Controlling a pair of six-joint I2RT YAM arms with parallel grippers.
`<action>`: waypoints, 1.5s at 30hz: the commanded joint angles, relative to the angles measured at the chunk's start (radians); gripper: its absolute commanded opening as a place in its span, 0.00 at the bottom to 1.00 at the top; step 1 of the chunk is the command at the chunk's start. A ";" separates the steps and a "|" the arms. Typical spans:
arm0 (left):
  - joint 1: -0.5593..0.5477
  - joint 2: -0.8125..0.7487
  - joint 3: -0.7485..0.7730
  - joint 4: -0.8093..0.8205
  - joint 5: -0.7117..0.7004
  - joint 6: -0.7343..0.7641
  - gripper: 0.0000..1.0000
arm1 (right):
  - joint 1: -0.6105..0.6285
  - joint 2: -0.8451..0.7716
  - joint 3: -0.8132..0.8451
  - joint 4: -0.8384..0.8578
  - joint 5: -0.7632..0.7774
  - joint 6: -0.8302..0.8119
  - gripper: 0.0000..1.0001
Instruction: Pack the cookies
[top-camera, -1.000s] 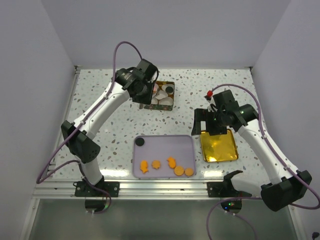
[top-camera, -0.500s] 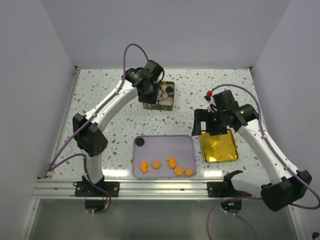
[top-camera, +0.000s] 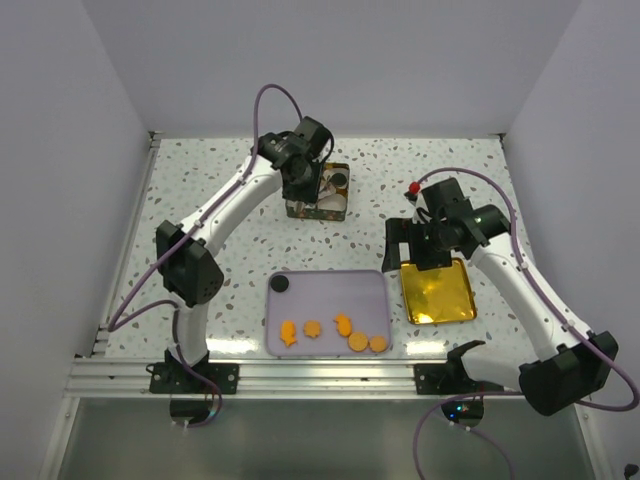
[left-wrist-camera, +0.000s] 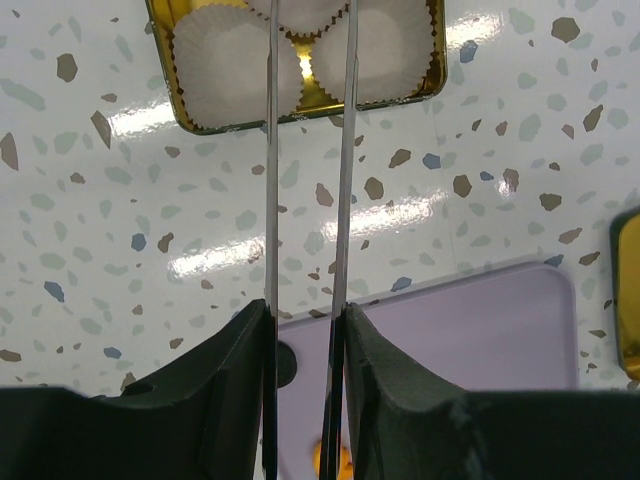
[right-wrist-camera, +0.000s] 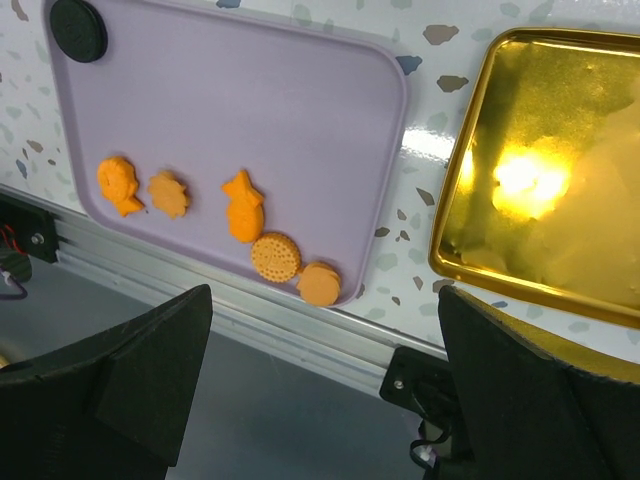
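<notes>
Five orange cookies (top-camera: 342, 324) and a black cookie (top-camera: 280, 284) lie on the lilac tray (top-camera: 330, 290). In the right wrist view the rounds (right-wrist-camera: 275, 257) and shaped ones (right-wrist-camera: 118, 183) line the tray's near edge. Another black cookie (top-camera: 340, 181) rests in the gold tin (top-camera: 330, 212) among white paper cups (left-wrist-camera: 235, 65). My left gripper (top-camera: 307, 188) hangs over the tin. Its thin blades (left-wrist-camera: 270, 150) stand a narrow gap apart, their tips past the frame's top. My right gripper (top-camera: 420, 248) is open and holds nothing, near the tray's right end.
A shiny gold lid (top-camera: 438, 292) lies right of the tray, also seen as the lid (right-wrist-camera: 560, 180) from the right wrist. The aluminium rail (top-camera: 320, 375) runs along the table's near edge. White walls close in the left, back and right.
The left arm's elbow swung to the right and its gripper shifted slightly right over the tin. The right gripper barely moved. The cookies on the tray stayed put.
</notes>
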 joint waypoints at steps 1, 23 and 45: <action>0.011 0.010 0.054 0.029 -0.026 0.012 0.38 | 0.003 0.007 0.004 0.022 -0.018 -0.017 0.99; 0.031 -0.006 0.129 -0.040 -0.051 0.026 0.49 | 0.003 0.025 0.002 0.040 -0.036 -0.017 0.99; 0.010 -0.474 -0.449 0.039 -0.042 -0.102 0.48 | 0.028 0.044 0.016 0.034 -0.065 -0.011 0.99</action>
